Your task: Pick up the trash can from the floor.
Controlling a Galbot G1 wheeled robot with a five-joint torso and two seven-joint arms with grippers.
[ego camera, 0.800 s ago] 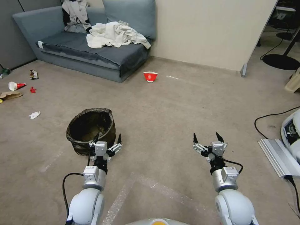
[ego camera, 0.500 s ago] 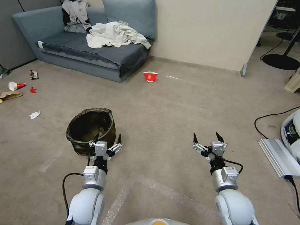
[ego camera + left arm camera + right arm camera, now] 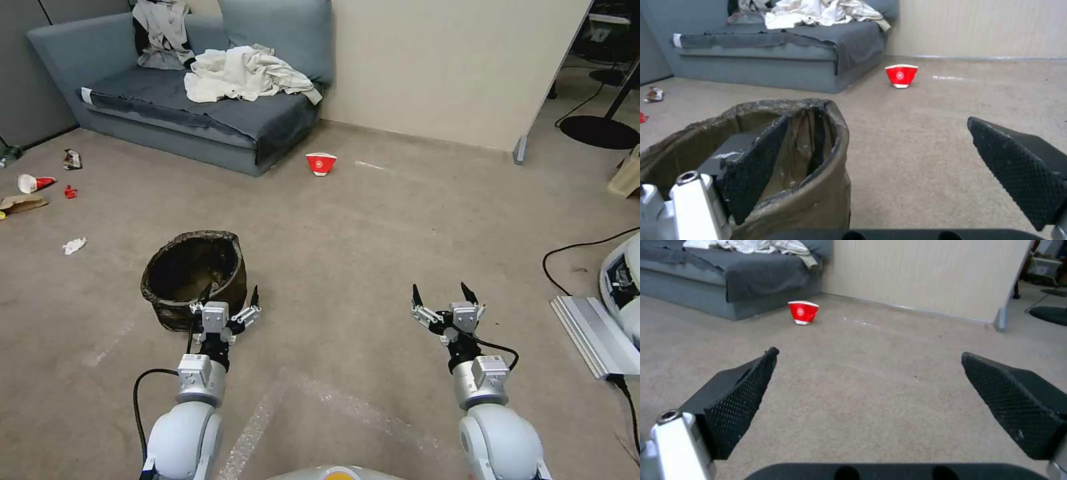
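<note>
The trash can (image 3: 192,277), a small round bin with a wrinkled dark liner folded over its rim, stands on the beige carpet floor (image 3: 347,240) left of centre. My left gripper (image 3: 231,291) is open at the can's near right rim. In the left wrist view one finger (image 3: 755,160) sits over the can's (image 3: 818,196) opening and the other stays outside over the carpet, so the rim lies between them. My right gripper (image 3: 440,293) hangs open over bare floor (image 3: 871,380) to the right, holding nothing.
A red-and-white paper bowl (image 3: 321,163) stands on the carpet near the grey sofa (image 3: 200,113) piled with cloths. Scraps of litter (image 3: 40,193) lie at far left. A black cable (image 3: 573,257) and a white device (image 3: 617,300) sit at the right edge.
</note>
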